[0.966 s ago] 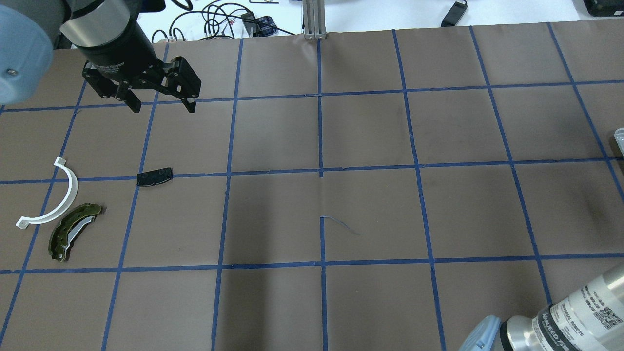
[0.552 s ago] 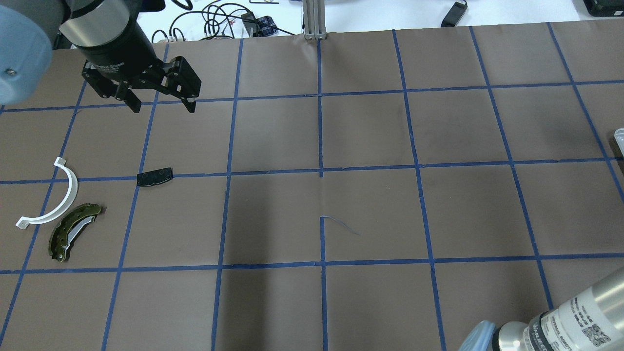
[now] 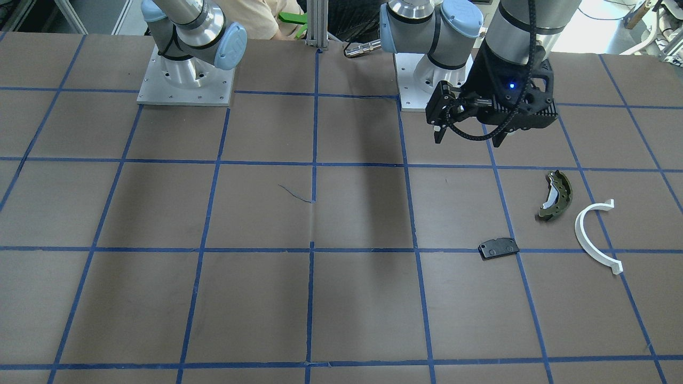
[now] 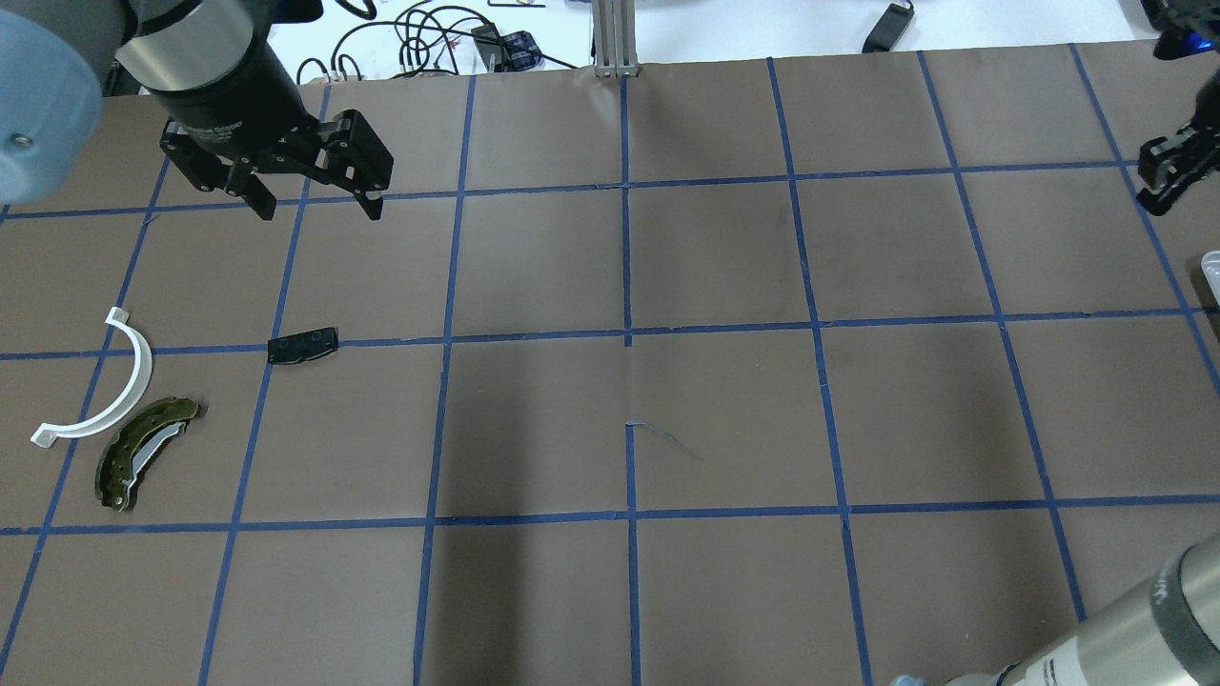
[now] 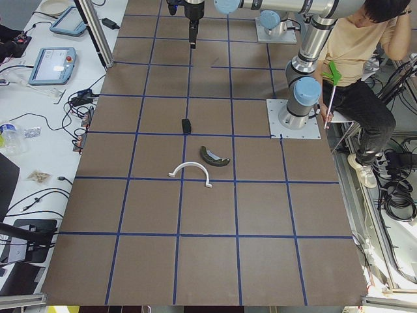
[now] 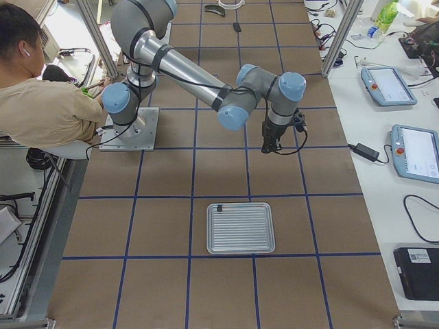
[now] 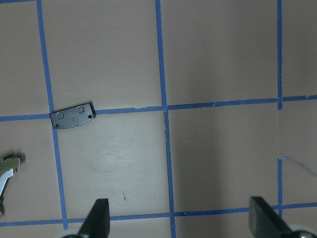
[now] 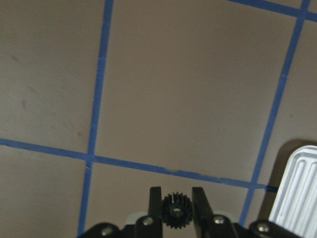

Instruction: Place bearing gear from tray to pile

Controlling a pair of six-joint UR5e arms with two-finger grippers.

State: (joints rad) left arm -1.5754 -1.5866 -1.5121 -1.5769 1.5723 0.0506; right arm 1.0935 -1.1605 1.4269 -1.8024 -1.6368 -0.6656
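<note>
The right claw is clamped on the small black gear, whose teeth show between its fingers. It hangs above the table near the tray, of which the wrist view catches only a corner. In the overhead view this claw is cut off at the right edge. The left claw hangs with jaws spread wide, holding nothing, beyond the pad. The half-ring and brake shoe lie near the table's left edge, well apart from the gear.
</note>
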